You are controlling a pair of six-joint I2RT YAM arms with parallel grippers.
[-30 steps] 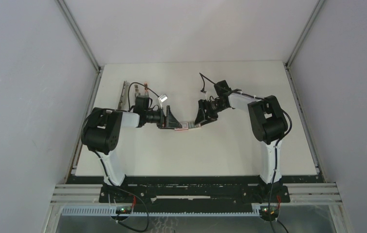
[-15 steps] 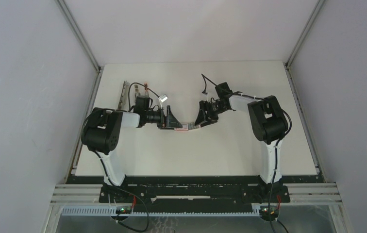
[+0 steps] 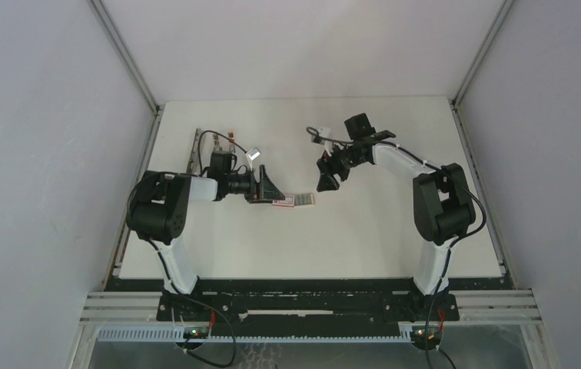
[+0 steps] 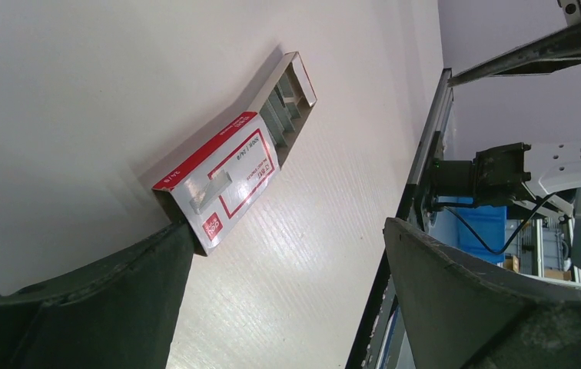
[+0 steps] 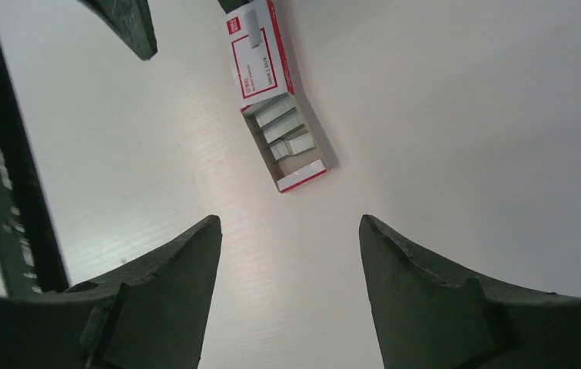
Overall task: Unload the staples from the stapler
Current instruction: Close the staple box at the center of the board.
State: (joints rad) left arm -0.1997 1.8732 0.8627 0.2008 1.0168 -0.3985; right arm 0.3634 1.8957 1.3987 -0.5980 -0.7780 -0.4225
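A small red-and-white box (image 3: 293, 200) lies mid-table with its tray slid partly out. Grey staples (image 5: 283, 129) lie in rows in that open tray, which also shows in the left wrist view (image 4: 286, 104). My left gripper (image 3: 263, 187) is open wide; one fingertip (image 4: 180, 238) rests against the box's closed end (image 4: 218, 181), and only bare table lies between the jaws (image 4: 286, 227). My right gripper (image 3: 324, 183) hangs open and empty (image 5: 288, 219). The long grey stapler (image 3: 194, 150) lies at the back left, behind the left arm.
A small item with red ends (image 3: 230, 139) and a small silver piece (image 3: 254, 154) lie beside the stapler, under the left arm's cable. The table's white top (image 3: 364, 231) stretches to the front and right. Grey walls close in both sides.
My right gripper has let go of the box's tray end, pulled up and back to the right, and opened wider. The box stays by the left gripper.
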